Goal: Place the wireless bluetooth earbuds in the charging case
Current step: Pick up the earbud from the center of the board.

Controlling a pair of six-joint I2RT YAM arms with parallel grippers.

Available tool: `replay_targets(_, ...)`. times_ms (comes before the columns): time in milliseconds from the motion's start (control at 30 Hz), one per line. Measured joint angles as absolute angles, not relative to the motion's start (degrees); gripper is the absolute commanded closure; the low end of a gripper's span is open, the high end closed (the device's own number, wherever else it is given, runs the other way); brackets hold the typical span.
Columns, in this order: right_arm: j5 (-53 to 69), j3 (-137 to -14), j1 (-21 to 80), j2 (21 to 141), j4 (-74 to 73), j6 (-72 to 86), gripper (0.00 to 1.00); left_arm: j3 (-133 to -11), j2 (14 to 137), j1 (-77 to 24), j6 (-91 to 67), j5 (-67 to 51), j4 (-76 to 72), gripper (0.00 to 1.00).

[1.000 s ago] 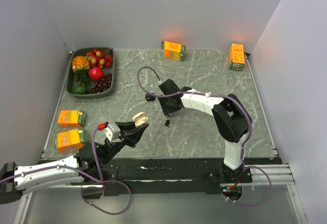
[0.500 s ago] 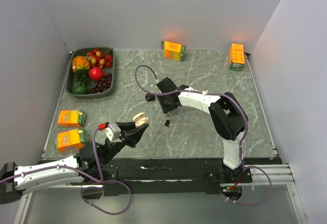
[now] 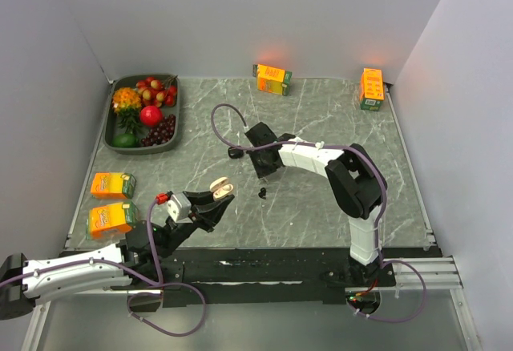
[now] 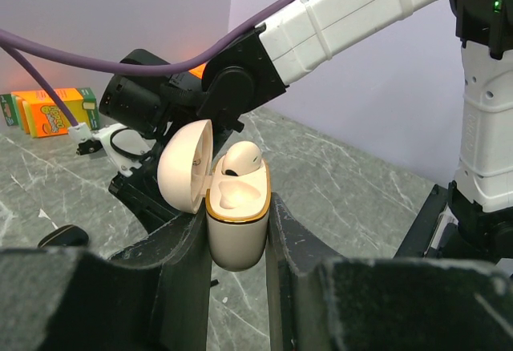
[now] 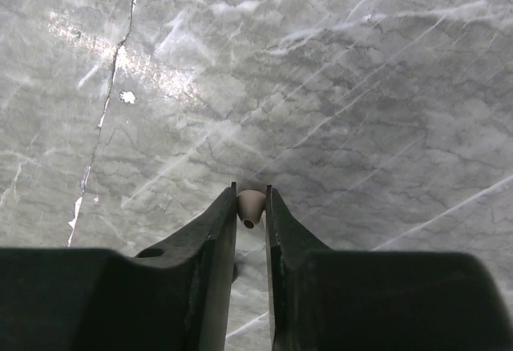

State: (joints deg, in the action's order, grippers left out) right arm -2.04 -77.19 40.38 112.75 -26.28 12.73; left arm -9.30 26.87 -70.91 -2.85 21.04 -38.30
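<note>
Right arm's jaws are closing up compared with a second ago, and the wrist is sitting a touch further left than it was. Left arm isn't budging.

Nearest to me, the left gripper (image 4: 239, 227) is clamping the charging case (image 4: 236, 235) upright between both fingers. It's pinched tight on the lower body, the lid is hanging open to the left, and one whitish earbud (image 4: 240, 157) is already sitting in its slot. The other slot is showing bare.

Going out a bit, a black earbud (image 3: 262, 193) is lying loose on the marble table (image 3: 321, 215), between the two grippers.

Just past that, the right gripper (image 5: 251, 207) is pointing down at the table with its jaws nearly together. A loose whitish earbud (image 5: 249, 203) is sitting right between the fingertips, and both tips are looking like they're touching it. I can't tell if it's lifting off the surface.

Off to the left, two juice cartons (image 3: 112, 184) are lying near the edge. The fruit tray (image 3: 177, 110) is sitting beyond them, and two more orange cartons (image 3: 272, 78) are resting at the far wall.
</note>
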Motion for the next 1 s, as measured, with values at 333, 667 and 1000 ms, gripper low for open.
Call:
replay_targets(333,-2.0,-76.3,40.5,111.9,-25.6,14.1,1.0,-9.3,26.9,-70.9,-2.9,20.9,-38.3,0.99)
replay_targets(667,1.1,-71.4,39.1,104.4,-20.4,18.2,1.0,-9.3,27.4,-70.9,-2.9,21.3,-38.3,0.99)
replay_targets(1000,8.7,-52.0,33.1,92.1,-2.4,27.0,1.0,-9.3,26.3,-70.9,-2.8,24.6,-38.5,0.99)
